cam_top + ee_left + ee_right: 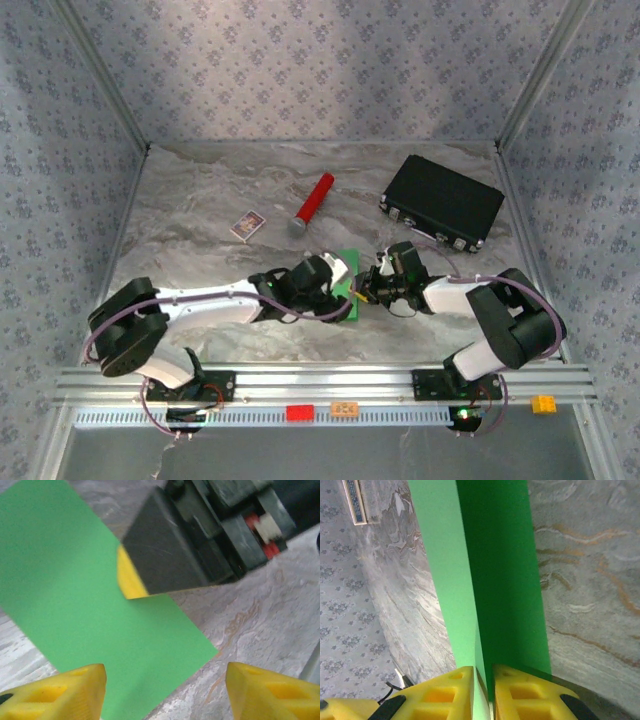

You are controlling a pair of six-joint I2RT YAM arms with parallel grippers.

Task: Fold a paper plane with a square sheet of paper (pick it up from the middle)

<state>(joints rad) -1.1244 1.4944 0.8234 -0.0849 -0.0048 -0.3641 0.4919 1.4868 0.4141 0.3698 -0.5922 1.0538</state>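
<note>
Right wrist view puts our right gripper (pixel 484 672) nearest. Its two yellow fingers (pixel 445 687) are clenched almost together on the near edge of the square sheet of paper (pixel 495 555). The sheet runs away from them as a lighter and a darker green band meeting along a straight line. We take that line for a crease, though it could be one flap shading another; the view is too close to be sure. Beside it, our left gripper (pixel 165 675) hangs released over the sheet, fingers wide apart, grasping nothing. The sheet sits near the front middle of the marbled table (pixel 220 190), between the two wrists.

We judge the step in hand to be an early fold, with no dart shape yet. To do it well, we should hold the right pinch steady as an anchor. The left fingers should come down flat on the free flap rather than on its edge. We should line the edges up before pressing, then sweep along the fold from the pinched end outward, so the thin paper does not buckle or slide on the smooth top.

Farther back lie the small printed card (pixel 247 225), the red cylinder (pixel 313 203) and the black case (pixel 442 203). All are well apart from the work, so we need not steer round them.
</note>
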